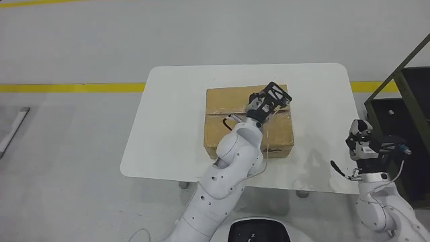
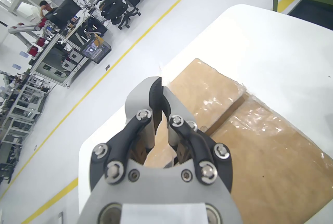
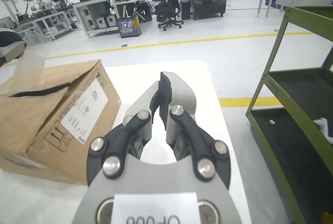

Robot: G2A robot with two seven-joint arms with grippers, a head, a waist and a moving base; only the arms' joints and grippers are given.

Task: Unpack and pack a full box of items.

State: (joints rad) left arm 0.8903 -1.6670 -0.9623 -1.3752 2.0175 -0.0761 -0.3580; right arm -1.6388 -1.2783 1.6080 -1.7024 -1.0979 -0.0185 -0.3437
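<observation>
The left gripper (image 2: 158,84) is hanging over the box (image 1: 225,104), toward the labelled end of its top seam. Its fingers are clenching tight on a strip of clear tape (image 3: 32,53) that is lifting up off the lid. The box itself is sitting in the middle of the white table (image 1: 168,128), and its top flaps are parting a little along a dark crack near the edge. The right gripper (image 3: 164,78) is hovering low over the table off the labelled side of the box, well apart from it, pads pressing together and gripping nothing. Beyond that same side of the box, past the table's edge, a green cart (image 3: 264,79) with dark shelves is standing.
</observation>
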